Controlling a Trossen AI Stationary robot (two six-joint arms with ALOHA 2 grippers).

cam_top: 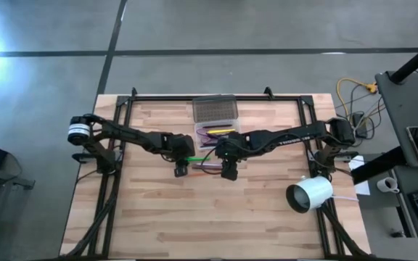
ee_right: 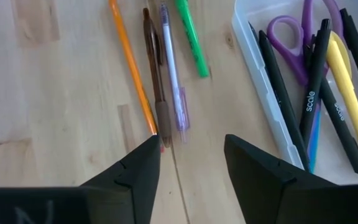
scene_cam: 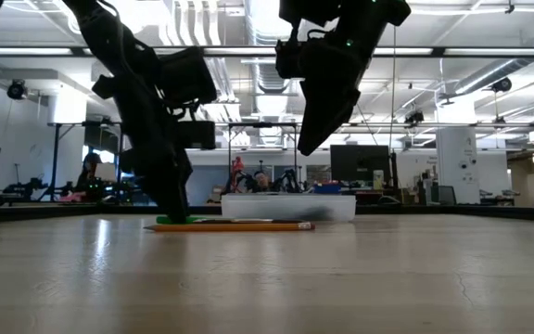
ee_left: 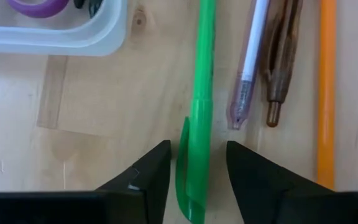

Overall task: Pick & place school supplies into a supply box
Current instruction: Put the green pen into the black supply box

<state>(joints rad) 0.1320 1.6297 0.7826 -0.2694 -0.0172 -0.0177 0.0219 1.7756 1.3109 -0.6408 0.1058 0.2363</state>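
The left gripper [ee_left: 197,180] is down at the table just left of the supply box [cam_top: 216,134], its fingers spread on either side of the clip end of a green pen [ee_left: 199,112] that lies flat on the wood; they do not clearly pinch it. Beside the green pen, farther from the box, lie a clear purple pen [ee_left: 248,68], a brown pen [ee_left: 278,68] and an orange pencil [ee_left: 326,93], all side by side. The right gripper [ee_right: 191,165] hangs above the table just in front of the box, fingers spread and empty. In the box lie purple scissors [ee_right: 291,37], black pens [ee_right: 312,87] and a yellow marker [ee_right: 350,93], and the lid [cam_top: 215,109] stands open behind it.
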